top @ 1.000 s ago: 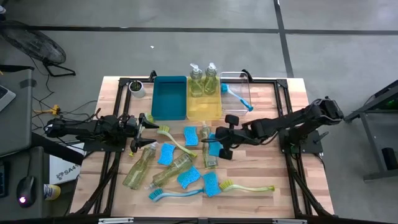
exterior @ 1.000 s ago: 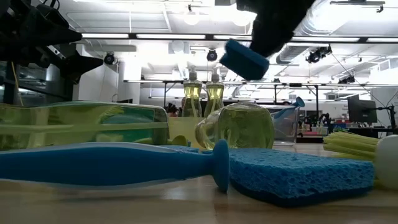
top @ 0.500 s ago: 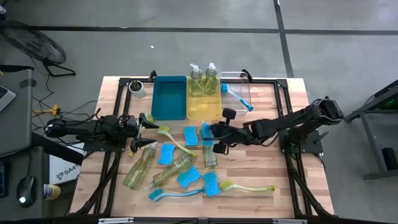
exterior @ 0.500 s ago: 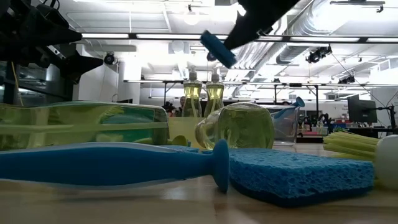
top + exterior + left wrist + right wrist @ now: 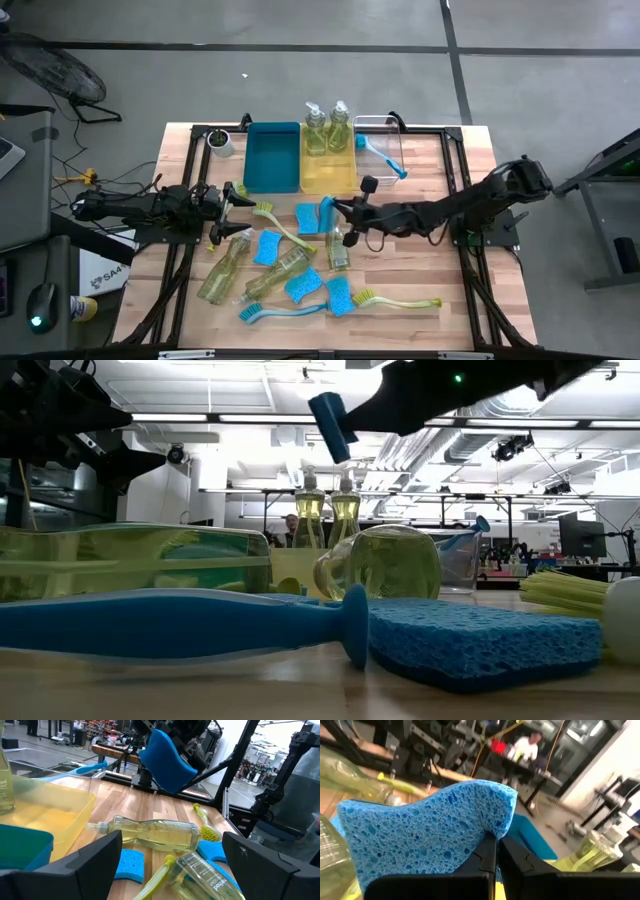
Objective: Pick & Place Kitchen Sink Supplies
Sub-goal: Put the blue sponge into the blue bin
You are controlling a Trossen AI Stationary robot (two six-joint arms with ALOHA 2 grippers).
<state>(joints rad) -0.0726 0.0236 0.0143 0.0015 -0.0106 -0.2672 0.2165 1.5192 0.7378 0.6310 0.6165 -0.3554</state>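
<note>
Right gripper (image 5: pixel 336 209) extended over the middle of the table (image 5: pixel 440 280), fingers clamped on a blue sponge (image 5: pixel 327 211) held in the air, above the loose supplies and just in front of the yellow tray (image 5: pixel 328 176). Low view: sponge seen edge-on against the ceiling; the gripper behind it only a dark silhouette. Right wrist view: sponge large at the left and middle of the frame, hiding much of the table. Left gripper (image 5: pixel 226 197) parked at the left edge of the table, fingers spread and empty. Two soap bottles (image 5: pixel 327 127) upright in the yellow tray, others lying on the table among brushes and sponges; blue tray (image 5: pixel 272 157) beside it; clear bin (image 5: pixel 380 145) holding a blue brush (image 5: pixel 381 158)
</note>
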